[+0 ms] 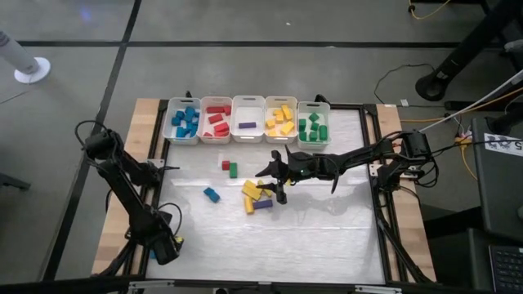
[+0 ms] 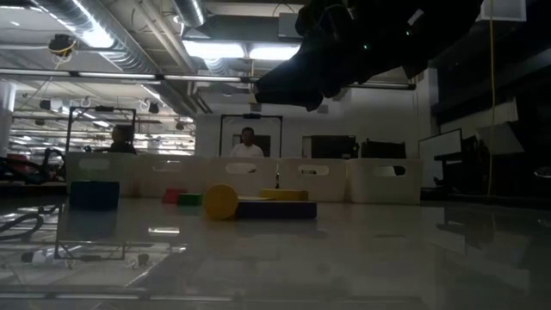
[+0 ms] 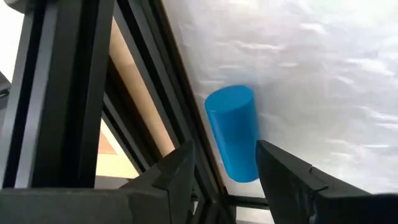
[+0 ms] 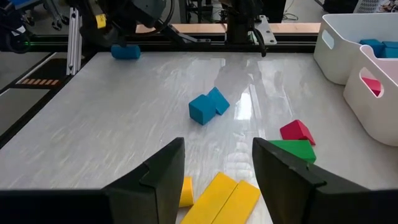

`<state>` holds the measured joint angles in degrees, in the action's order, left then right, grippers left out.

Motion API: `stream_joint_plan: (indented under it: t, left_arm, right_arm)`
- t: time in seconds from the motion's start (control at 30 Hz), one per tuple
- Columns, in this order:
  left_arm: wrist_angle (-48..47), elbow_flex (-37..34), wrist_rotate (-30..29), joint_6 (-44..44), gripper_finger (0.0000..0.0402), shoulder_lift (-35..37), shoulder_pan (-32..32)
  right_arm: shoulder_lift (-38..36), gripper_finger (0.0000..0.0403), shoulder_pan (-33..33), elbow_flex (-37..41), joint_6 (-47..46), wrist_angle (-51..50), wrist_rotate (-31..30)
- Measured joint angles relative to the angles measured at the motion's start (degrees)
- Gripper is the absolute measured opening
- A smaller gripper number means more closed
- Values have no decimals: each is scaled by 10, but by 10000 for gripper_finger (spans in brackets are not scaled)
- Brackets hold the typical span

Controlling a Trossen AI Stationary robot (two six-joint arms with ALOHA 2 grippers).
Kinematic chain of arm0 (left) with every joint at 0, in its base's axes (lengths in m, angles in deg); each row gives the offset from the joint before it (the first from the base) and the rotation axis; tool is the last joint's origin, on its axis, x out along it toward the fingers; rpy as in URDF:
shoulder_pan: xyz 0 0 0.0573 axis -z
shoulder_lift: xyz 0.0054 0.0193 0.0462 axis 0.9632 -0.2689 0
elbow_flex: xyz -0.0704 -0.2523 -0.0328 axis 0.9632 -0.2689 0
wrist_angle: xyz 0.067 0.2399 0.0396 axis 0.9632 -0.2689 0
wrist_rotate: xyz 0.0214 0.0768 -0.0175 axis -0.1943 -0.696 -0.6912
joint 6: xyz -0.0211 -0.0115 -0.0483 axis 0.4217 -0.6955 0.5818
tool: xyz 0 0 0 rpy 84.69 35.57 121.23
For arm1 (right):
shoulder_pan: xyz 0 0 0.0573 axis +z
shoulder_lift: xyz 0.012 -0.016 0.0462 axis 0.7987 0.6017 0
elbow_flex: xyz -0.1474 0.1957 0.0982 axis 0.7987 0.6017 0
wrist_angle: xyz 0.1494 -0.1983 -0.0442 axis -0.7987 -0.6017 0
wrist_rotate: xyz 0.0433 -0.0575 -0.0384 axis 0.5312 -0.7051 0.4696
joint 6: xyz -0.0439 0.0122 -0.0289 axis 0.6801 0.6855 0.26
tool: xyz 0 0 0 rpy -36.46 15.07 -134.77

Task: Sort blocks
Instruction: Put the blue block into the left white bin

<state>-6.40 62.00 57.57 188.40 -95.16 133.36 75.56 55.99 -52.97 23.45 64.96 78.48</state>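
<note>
Five white bins (image 1: pixel 248 104) along the far edge hold sorted blue, red, purple, yellow and green blocks. Loose on the table lie a red (image 1: pixel 225 165) and a green block (image 1: pixel 233 170), two blue blocks (image 1: pixel 212 194), yellow blocks (image 1: pixel 251 190) and a purple bar (image 1: pixel 263 203). My right gripper (image 4: pixel 217 149) hovers open above the yellow blocks (image 4: pixel 219 194). My left gripper (image 3: pixel 225 149) is open at the near left corner, with one finger on each side of a blue cylinder (image 3: pixel 232 132) that lies on its side on the table. My left gripper has its open fingers (image 3: pixel 180 168) on either side of one end (image 3: pixel 241 169) of the blue cylinder, along its length. The cylinder lies flat on the table. Whether either finger touches it, I cannot tell.
The black table frame (image 3: pixel 143 93) runs close beside the blue cylinder. The table's near right part is bare white surface (image 1: pixel 327 229). In the low view, people stand in the room beyond the bins (image 2: pixel 247 142).
</note>
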Motion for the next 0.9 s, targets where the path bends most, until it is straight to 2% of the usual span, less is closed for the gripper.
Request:
stream_joint_plan:
  t: [0.6,0.9]
  left_arm:
    - [16,0,4,-45,153,-23,-5]
    - [24,-1,36,-105,138,-26,-27]
  right_arm:
    - [0,188,0,0,0,0,0]
    - [0,188,0,0,0,0,0]
